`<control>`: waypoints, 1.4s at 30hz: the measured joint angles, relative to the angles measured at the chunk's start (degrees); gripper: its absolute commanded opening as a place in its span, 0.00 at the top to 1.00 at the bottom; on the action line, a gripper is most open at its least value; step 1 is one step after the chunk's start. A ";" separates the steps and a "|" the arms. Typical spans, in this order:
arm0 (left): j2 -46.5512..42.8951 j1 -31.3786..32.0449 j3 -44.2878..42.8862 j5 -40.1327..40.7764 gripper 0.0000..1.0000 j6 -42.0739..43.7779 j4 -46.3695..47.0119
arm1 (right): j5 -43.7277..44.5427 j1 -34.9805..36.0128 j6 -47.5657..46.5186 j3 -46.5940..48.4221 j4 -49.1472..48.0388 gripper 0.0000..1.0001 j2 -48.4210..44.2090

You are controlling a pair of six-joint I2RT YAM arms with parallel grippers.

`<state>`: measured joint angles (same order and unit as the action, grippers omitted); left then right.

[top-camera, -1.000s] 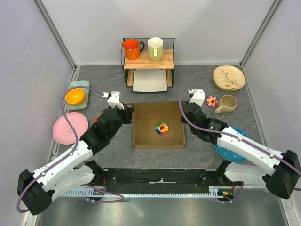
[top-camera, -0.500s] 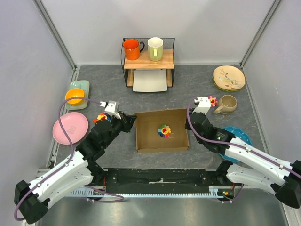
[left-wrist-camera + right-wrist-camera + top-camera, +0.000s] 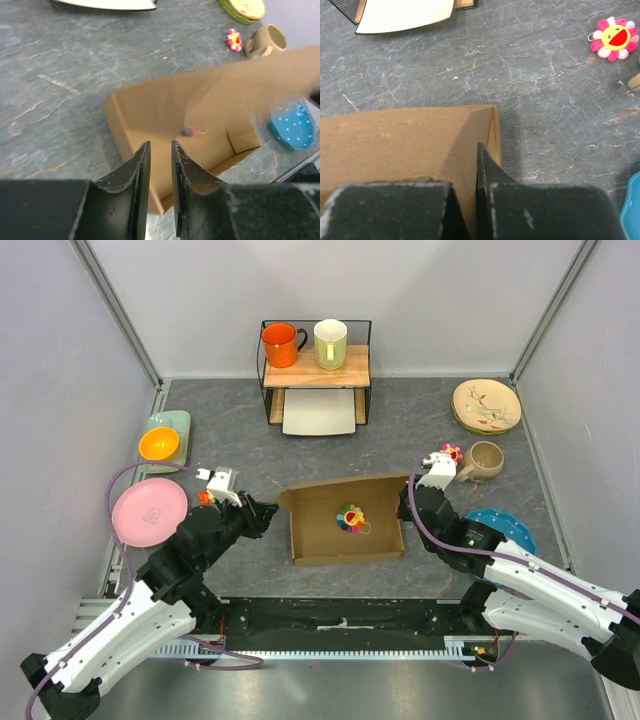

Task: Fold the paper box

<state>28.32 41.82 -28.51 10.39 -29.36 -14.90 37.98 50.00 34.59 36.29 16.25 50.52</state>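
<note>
From my screen, the paper box [image 3: 322, 536] sits a little nearer than the middle of the table [image 3: 230, 440], between the two arms and turned slightly out of square with the near edge. Its back and side walls stand up around a flat floor, and the back-left corner splays outward in a loose flap. A small multicoloured toy [image 3: 348, 517] lies on the floor of the box, near its middle.

My left gripper [image 3: 264, 514] hovers just beside the box's left wall. In its wrist view the fingers [image 3: 141, 167] are parted by a narrow gap, and I see nothing pinched between them. My right gripper [image 3: 405, 508] is at the box's right wall. Its wrist view shows the cardboard wall running down between the two fingers, which are closed tight on it near the back-right corner.

A pink plate [image 3: 150, 512] lies by the left edge, with an orange bowl [image 3: 159, 444] behind it. Against the back edge stands a wire shelf [image 3: 266, 370] carrying an orange mug [image 3: 280, 344] and a pale green mug [image 3: 330, 343], with a white tray [image 3: 319, 412] under it. Near the right edge I see a flowered plate [image 3: 486, 405], a beige mug [image 3: 485, 460], a pink flower toy [image 3: 451, 453] and a blue dotted plate [image 3: 500, 530] partly under the right arm.
</note>
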 measured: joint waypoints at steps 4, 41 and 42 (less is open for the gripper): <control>-4.46 -0.42 -1.81 4.68 0.69 -1.14 -9.40 | 1.05 -0.48 1.90 -0.61 0.87 1.00 -0.81; 34.03 -1.20 -17.88 -9.79 0.53 -0.11 21.73 | -2.45 9.09 7.30 -3.30 11.80 0.41 1.88; 34.67 -1.18 -17.62 -11.47 0.53 0.15 21.94 | -2.58 9.29 7.72 -3.30 12.74 0.38 1.81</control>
<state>62.98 40.64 -46.13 -1.08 -29.21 7.05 35.40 59.29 42.30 32.99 28.99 52.34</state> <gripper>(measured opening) 0.468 0.505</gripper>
